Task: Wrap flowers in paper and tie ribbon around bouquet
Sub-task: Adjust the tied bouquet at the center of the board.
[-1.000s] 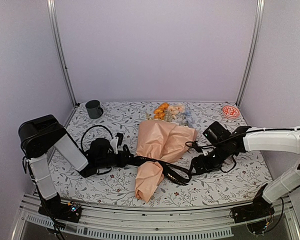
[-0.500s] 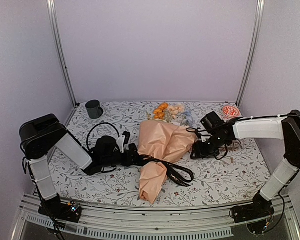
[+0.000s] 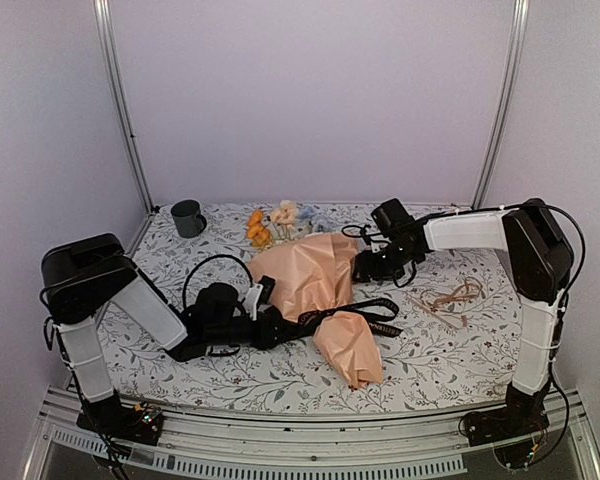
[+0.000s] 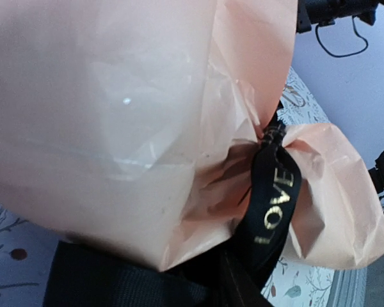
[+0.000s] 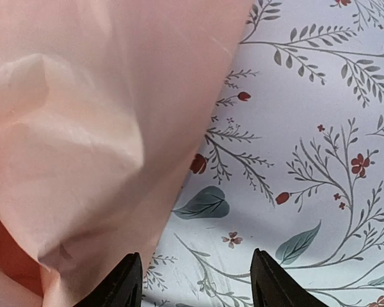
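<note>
Floral table cover is spread under the bouquet, laid mid-table, the ribbon looped round its pinched waist. Jaws of the right gripper are held apart at the paper edge; those of the left gripper cannot be told. Judged light and crushable, the bouquet is best gripped at the waist.

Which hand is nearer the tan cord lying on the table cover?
Right. The right hand is at the bouquet's side facing the tan cord; the left hand is across the bouquet, by the ribbon.
</note>
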You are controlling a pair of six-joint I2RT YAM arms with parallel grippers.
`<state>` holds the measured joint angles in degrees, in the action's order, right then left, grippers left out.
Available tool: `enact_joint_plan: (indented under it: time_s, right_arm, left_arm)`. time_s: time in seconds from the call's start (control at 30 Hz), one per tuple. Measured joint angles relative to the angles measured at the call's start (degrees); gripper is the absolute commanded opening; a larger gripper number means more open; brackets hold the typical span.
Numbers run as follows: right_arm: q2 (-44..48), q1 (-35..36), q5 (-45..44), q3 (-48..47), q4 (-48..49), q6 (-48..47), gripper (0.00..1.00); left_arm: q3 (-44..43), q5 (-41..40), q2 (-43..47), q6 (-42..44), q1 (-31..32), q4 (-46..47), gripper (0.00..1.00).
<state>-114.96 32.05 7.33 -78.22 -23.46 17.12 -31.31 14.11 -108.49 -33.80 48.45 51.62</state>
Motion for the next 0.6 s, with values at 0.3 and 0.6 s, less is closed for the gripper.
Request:
enact_joint_plan:
  time_s: [0.3, 0.6]
  right_arm:
    - [12.39, -6.69, -1.42, 10.47, 1.11, 0.22, 0.63]
    - [20.72, -7.87, 5.18, 19.87, 5.70, 2.19, 0.59]
  left_arm:
    - [10.71, -13.27, 21.64, -1.36, -1.84, -8.63, 0.59]
    - [11.30, -26.38, 43.25, 0.07, -8.33, -29.40, 0.77]
